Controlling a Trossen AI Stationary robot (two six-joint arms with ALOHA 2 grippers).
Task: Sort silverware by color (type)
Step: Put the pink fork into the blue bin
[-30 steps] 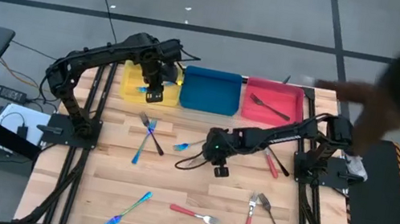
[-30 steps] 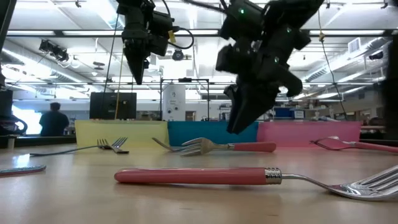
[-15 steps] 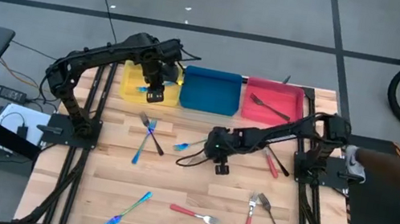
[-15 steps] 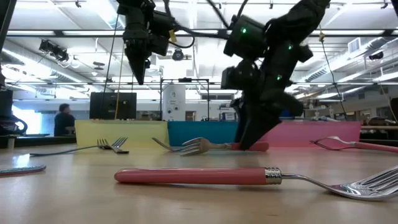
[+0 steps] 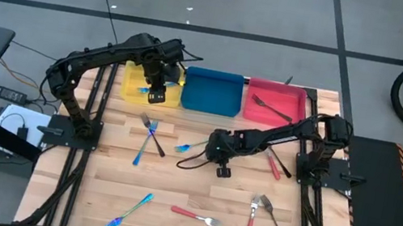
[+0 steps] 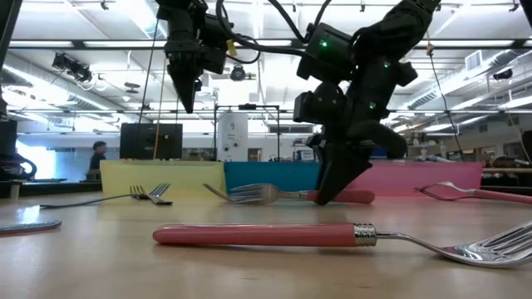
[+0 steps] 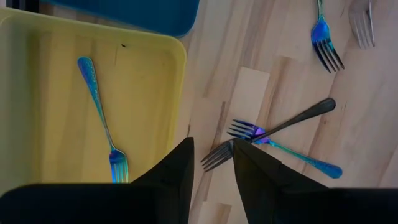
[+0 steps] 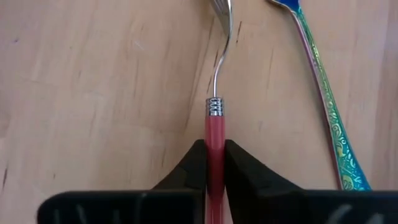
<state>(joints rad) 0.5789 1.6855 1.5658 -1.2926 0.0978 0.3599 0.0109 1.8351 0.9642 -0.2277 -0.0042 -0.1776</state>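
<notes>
High view: left gripper [image 5: 153, 97] over yellow tray [image 5: 130, 91]; right gripper [image 5: 222, 169] down at table centre, on a red fork [image 5: 194, 162].

Low view: right gripper [image 6: 331, 193] tips touching red fork [image 6: 274, 194] on the wood; left gripper [image 6: 184, 98] high at 11 o'clock.

Left wrist view: fingers [image 7: 180, 168] slightly parted, holding nothing; blue fork [image 7: 101, 109] lying in yellow tray [image 7: 155, 93].

Right wrist view: fingers [image 8: 239, 169] clamped on red fork [image 8: 216, 134] handle; blue utensil [image 8: 326, 106] at 2 o'clock.
</notes>
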